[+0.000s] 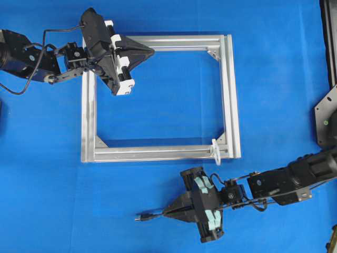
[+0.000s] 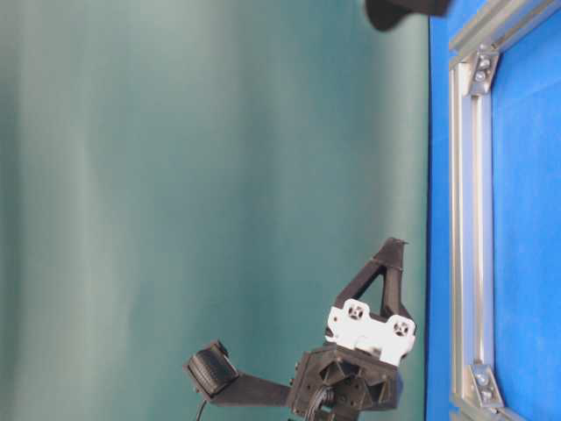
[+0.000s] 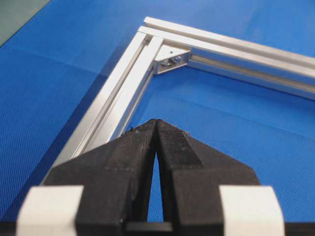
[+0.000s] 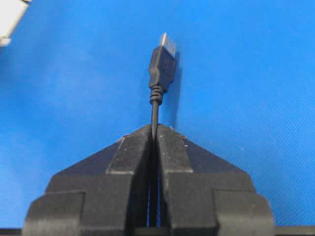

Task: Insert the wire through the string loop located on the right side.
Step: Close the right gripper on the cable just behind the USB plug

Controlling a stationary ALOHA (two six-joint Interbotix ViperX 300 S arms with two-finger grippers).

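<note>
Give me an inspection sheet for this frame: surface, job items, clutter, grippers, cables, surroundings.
Surface: blue mat, bare around the frame.
Job's things: wire clamped behind its plug, pointing away from the string loop, which hangs at the aluminium frame near its lower right corner in the overhead view.
Clutter: nothing seen.
Grippers: right gripper shut on the wire; left gripper shut, empty, over the frame's top rail.
Cables: arm cables only.
Surroundings: green backdrop.

place: robot lab bench; evidence: blue mat; green backdrop
</note>
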